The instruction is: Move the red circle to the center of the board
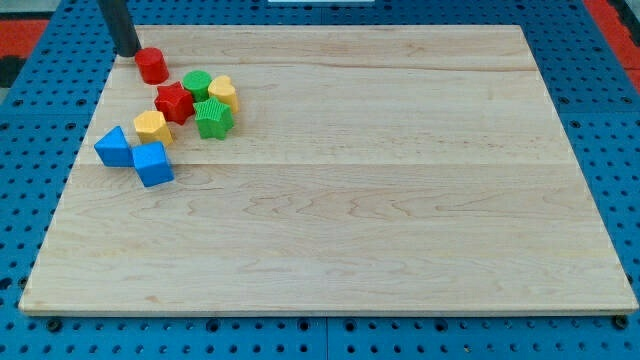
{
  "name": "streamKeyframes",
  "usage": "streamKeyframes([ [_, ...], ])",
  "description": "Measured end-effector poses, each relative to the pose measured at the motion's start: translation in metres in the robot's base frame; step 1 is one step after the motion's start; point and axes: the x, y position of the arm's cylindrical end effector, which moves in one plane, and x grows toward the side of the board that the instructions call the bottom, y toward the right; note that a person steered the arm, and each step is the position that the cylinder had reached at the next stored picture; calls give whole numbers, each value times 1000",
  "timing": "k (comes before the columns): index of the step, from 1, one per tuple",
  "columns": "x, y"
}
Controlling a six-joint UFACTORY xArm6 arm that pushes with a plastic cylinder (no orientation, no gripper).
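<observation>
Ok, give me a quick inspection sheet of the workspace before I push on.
Surface: wooden board, flat, on a blue pegboard.
Job's things: red circle near the view's top-left corner, far from the centre.
Clutter: red star, green circle, green star, two yellow blocks, two blue blocks, clustered below-right of the circle.
Grippers: none; my tip just up-left of the red circle.
Cables: nothing seen.
Surroundings: red strips at the view's top corners.
</observation>
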Motion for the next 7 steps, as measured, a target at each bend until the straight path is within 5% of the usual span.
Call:
streamKeyframes([
  [1, 5, -36],
  [3, 45, -10],
  [4, 45, 35],
  [5, 27, 2],
  [7, 35, 168],
])
